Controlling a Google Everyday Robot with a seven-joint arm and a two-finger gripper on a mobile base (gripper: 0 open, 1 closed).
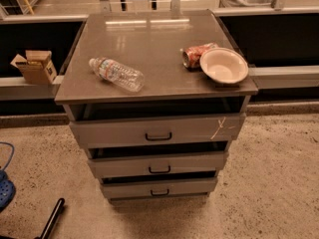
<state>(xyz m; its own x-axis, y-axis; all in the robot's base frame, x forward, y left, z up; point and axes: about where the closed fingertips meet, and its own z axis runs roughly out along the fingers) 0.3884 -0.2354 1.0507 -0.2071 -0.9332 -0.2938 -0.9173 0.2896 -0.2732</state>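
On the cabinet top [154, 49] you see the water bottle [116, 74] lying at 9 o'clock and the bowl [224, 65] at 3 o'clock, with the can [196, 55] just beside the bowl at its 10 o'clock, all ungrasped; the gripper is out of frame, so you cannot tell its state.

1. The surface [149, 49] on top of the drawer cabinet is smooth and grey with a semi-gloss sheen, and pale reflections streak its far edge.
2. The drawer fronts [119, 132] look matt grey. The top one bears pale scratches [219, 128], and the handles [158, 136] look like dark metal.
3. The water bottle [116, 73] is clear, glossy, ribbed plastic with a printed label.
4. The soda can [195, 55] is shiny printed metal.
5. The bowl [224, 65] is smooth, matt and off-white.
6. The cardboard box [34, 66] is matt brown.
7. The floor [279, 183] looks rough and speckled, like concrete.
8. The gripper is out of view, so its finish cannot be told.
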